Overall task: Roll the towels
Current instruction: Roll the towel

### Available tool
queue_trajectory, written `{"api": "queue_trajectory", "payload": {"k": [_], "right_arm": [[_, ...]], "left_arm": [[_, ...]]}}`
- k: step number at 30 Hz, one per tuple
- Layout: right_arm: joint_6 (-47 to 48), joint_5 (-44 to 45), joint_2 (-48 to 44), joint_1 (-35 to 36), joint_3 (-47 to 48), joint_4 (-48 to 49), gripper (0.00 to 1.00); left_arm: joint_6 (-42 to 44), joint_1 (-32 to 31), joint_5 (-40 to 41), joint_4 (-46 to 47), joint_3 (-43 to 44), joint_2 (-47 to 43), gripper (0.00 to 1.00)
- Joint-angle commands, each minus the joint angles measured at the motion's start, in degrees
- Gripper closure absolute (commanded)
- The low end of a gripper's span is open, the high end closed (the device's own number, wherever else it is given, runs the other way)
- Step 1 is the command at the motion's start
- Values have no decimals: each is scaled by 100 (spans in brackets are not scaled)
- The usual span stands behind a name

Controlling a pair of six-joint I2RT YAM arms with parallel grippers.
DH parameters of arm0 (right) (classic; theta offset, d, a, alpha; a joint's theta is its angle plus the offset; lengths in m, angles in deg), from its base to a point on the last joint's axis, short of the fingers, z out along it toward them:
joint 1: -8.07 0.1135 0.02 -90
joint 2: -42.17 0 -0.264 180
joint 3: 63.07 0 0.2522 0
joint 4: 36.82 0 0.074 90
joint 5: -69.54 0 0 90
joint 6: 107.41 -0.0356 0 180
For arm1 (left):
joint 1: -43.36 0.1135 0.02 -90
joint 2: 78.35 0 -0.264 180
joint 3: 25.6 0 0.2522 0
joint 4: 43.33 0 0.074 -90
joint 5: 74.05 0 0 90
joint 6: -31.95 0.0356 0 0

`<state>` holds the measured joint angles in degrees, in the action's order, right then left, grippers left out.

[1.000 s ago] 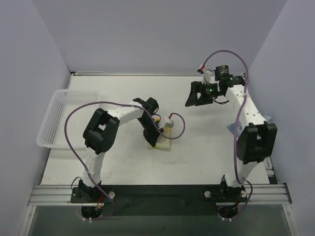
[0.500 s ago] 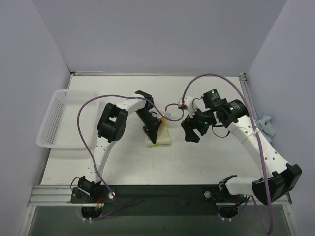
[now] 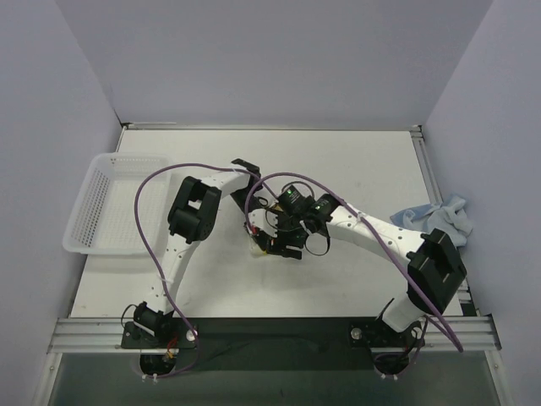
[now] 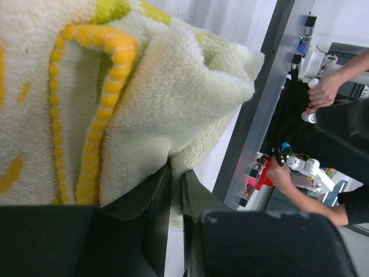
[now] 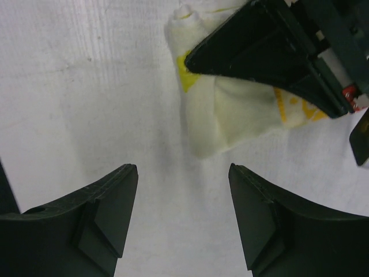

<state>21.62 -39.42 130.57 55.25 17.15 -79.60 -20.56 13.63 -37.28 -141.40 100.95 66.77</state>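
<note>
White table (image 3: 355, 161), centre: right gripper (image 5: 181, 170), jaws apart and empty, has swung in beside the cream printed towel (image 4: 173, 86) clamped by left gripper (image 4: 176, 176), likely to help roll.

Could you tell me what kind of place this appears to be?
Probably a robotics lab test cell: the left arm and right arm are bolted to an aluminium rail at the edge of a white table, plain panel walls close it in, and the left wrist view shows a person nearby.
</note>
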Motion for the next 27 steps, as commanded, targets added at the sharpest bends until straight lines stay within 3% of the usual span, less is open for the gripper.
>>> {"api": "queue_trajectory", "payload": {"k": [1, 15, 18, 22, 27], "right_arm": [[508, 279, 142, 177, -203, 1150, 35], [510, 33, 994, 213, -818, 1908, 47], [343, -72, 1223, 134, -731, 1909, 57], [272, -336, 1478, -59, -468, 1488, 83], [430, -942, 1654, -174, -81, 575, 100]], "left_arm": [[311, -6, 867, 64, -266, 139, 84], [188, 56, 815, 275, -442, 104, 83], [188, 73, 788, 310, -547, 34, 82], [223, 135, 744, 354, -714, -106, 80], [188, 354, 499, 424, -864, -423, 69]]}}
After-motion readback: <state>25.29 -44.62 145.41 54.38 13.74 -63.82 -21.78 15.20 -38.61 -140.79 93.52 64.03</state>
